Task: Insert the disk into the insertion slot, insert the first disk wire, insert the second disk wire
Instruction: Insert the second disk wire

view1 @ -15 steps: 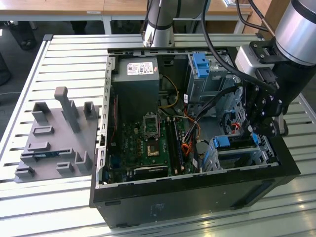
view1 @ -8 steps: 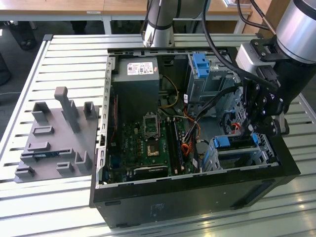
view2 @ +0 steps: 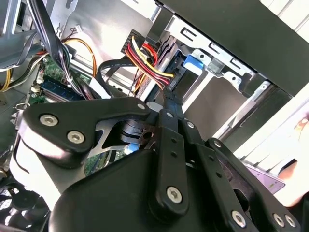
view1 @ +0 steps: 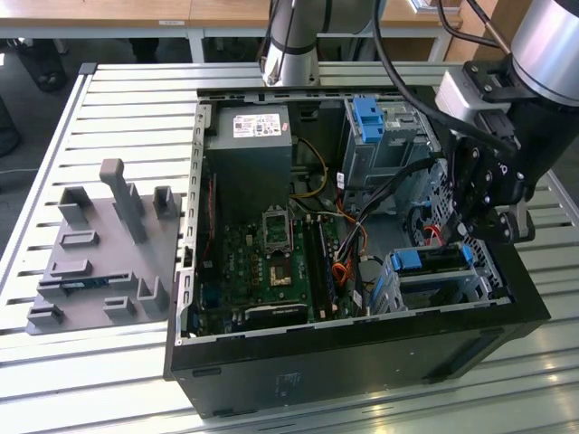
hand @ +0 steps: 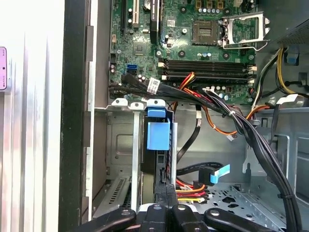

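While the arm (view1: 543,54) is hanging over the open PC case (view1: 362,362), a grey fixture tray (view1: 99,244) is lying at the case's 9 o'clock in the exterior view. Mobo (view1: 271,258) is sitting mid-case. Disk (view1: 432,260) is already sitting in the slot (view1: 425,294), approx. 4 o'clock inside the case, w/ blue carrier ends showing. Gripper (view1: 460,237) is hovering at the disk's 1 o'clock. In the second wrist view its fingers (view2: 168,121) are pinching closed on the plug of the red-yellow wire (view2: 147,58).

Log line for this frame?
disk: in insertion slot | gripper: shut on red-yellow wire at disk | blue-tipped wire: loose
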`<state>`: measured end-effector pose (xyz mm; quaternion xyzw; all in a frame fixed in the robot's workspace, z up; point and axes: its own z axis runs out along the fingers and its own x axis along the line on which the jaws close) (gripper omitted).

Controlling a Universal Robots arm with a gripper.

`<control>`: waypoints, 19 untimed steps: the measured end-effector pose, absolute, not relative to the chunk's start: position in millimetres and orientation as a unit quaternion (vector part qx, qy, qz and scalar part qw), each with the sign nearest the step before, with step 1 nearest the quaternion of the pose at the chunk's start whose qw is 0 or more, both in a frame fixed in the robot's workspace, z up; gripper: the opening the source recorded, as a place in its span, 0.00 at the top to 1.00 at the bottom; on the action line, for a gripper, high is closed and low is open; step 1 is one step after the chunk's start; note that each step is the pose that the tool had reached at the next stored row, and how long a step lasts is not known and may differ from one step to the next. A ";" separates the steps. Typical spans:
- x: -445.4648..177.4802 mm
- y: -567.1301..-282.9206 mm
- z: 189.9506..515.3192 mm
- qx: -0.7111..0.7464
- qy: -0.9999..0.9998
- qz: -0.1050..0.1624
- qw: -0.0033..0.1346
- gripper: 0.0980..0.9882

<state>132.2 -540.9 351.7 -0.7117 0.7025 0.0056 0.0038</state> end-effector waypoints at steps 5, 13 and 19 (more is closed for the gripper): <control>123.7 -540.9 353.9 -0.712 0.702 0.006 0.004 0.99; 108.5 -538.5 355.3 -0.712 0.702 0.008 0.006 0.99; 103.5 -531.0 360.2 -0.712 0.702 0.009 0.007 0.99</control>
